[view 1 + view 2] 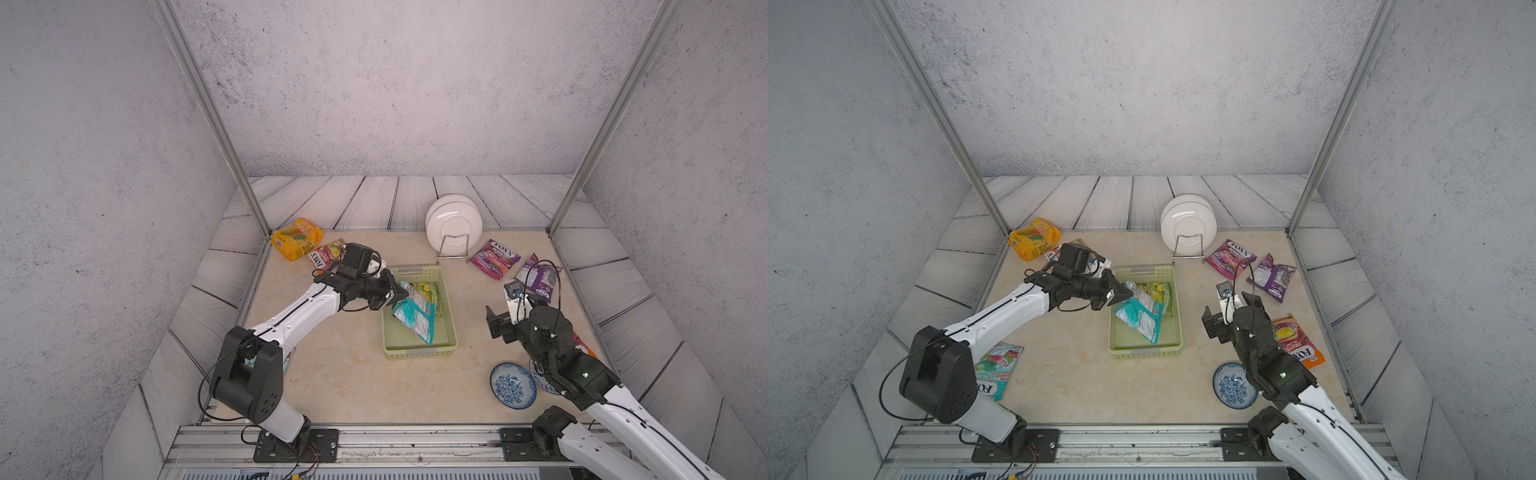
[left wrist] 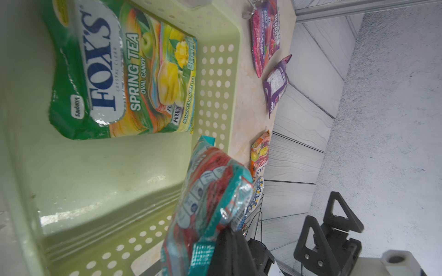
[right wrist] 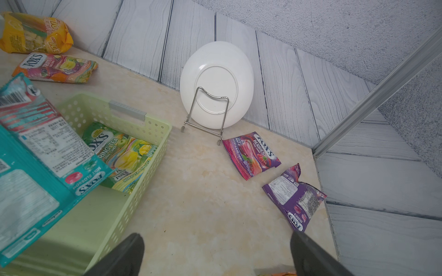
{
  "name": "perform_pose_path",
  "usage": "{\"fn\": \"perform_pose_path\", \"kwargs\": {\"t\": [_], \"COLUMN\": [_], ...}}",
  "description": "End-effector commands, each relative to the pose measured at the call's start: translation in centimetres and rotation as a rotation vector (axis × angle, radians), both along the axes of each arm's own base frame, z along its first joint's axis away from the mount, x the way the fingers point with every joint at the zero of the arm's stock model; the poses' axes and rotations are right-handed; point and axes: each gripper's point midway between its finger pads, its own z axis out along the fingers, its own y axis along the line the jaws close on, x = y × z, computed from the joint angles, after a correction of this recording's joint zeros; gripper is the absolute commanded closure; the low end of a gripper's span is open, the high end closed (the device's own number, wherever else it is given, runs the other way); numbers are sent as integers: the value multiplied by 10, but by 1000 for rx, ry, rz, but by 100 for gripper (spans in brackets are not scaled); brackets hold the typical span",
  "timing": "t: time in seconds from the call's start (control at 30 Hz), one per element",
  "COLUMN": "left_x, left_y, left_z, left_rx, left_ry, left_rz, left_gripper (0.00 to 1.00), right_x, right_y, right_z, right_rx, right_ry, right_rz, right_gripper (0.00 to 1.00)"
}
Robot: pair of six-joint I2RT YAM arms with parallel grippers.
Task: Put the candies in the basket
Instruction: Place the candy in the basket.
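Left wrist view, nearest first: the left pincer (image 2: 224,241) is clamped on one end of a teal packet (image 2: 210,198). The packet hangs tilted over the pale green basket (image 2: 95,179); whether its low end touches the basket floor I cannot tell. Just past that pincer, a green "Spring Tea" packet (image 2: 124,71) lies flat inside the basket at its far end. Left of the same pincer an orange-pink packet (image 1: 328,255) lies on the desk (image 1: 340,374), and beyond it a puffy yellow-orange bag (image 1: 297,239) sits in the corner. Well back, by the left arm's base, a second teal packet (image 1: 998,370) lies flat.

The right pincer (image 3: 215,258) stands wide open and empty above bare desk, beside the basket. Ahead of it lies a purple packet (image 3: 294,198), back side up, then a magenta "Berries" packet (image 3: 251,155), the two apart. Behind it an orange packet (image 1: 1296,340) lies beside the arm, with blue-patterned bowls (image 1: 513,386) farther back. Farthest ahead, white plates (image 3: 215,83) stand upright in a wire rack (image 3: 205,112).
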Motion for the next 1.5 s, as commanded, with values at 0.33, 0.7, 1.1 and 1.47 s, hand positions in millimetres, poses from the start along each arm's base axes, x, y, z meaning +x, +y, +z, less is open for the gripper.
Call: {"fn": "perform_pose_path", "kwargs": {"t": [0.33, 0.7, 1.1, 1.47], "left_x": [4, -15, -18, 5], "left_y": [-15, -10, 9, 63], "left_z": [-25, -52, -10, 34], "left_rx": [65, 160, 185, 307], "left_ry": [23, 76, -82, -444], "left_rz": [7, 20, 11, -32], "left_gripper": [100, 84, 23, 2], "right_x": [-1, -1, 0, 3], "right_y": [-4, -5, -1, 19], "right_z": [4, 5, 1, -2], "right_rx": [2, -1, 3, 46], "right_ry": [-26, -28, -14, 69], "right_rz": [-14, -15, -2, 65], "right_gripper": [0, 0, 0, 0]}}
